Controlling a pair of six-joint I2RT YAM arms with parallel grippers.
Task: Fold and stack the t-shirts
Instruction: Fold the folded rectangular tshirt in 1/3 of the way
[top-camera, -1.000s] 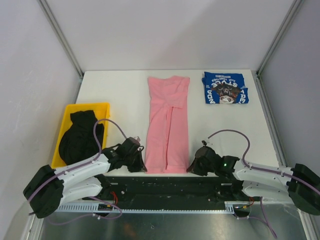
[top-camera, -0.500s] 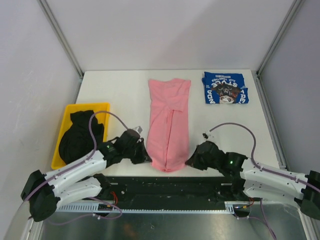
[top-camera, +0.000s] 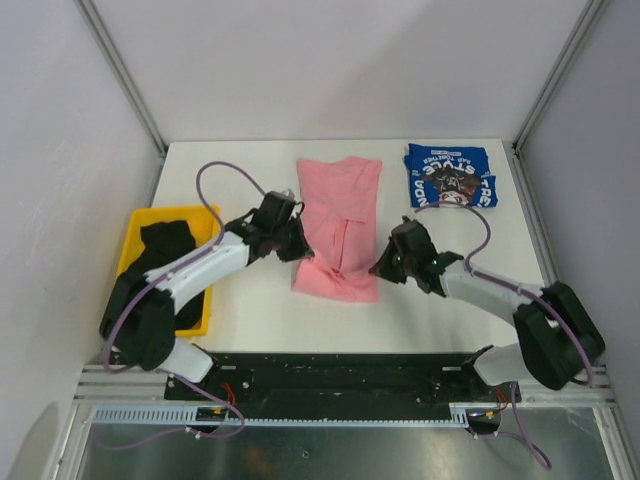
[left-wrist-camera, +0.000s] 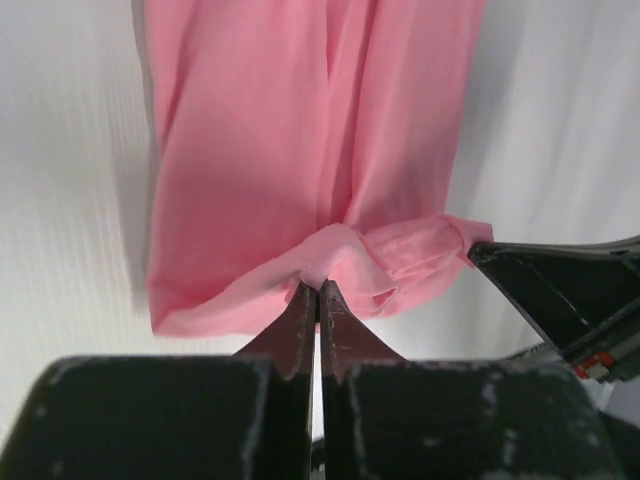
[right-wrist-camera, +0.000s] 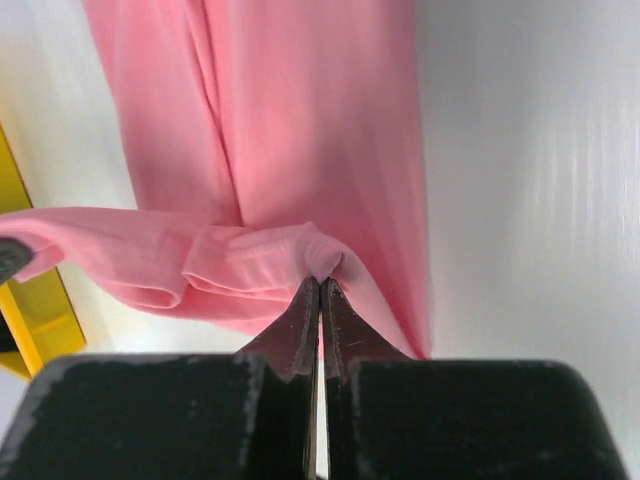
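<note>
Seen from above, the left gripper (top-camera: 290, 243) and right gripper (top-camera: 384, 266) hold the near hem of the pink t-shirt (top-camera: 340, 195) lifted between them, mid-fold. A folded blue t-shirt (top-camera: 450, 177) lies beyond the right gripper, and black t-shirts (top-camera: 155, 248) sit unfolded in the yellow bin (top-camera: 170, 210) outside the left. In the left wrist view, the jaws are pinched tight on pink cloth, with the rest spread ahead. The right wrist view shows the same clamped hold on the hem.

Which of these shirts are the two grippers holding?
The pink t-shirt in the middle: left gripper and right gripper each pinch its lifted end. The blue t-shirt lies untouched far right, the black t-shirt in the yellow bin.
</note>
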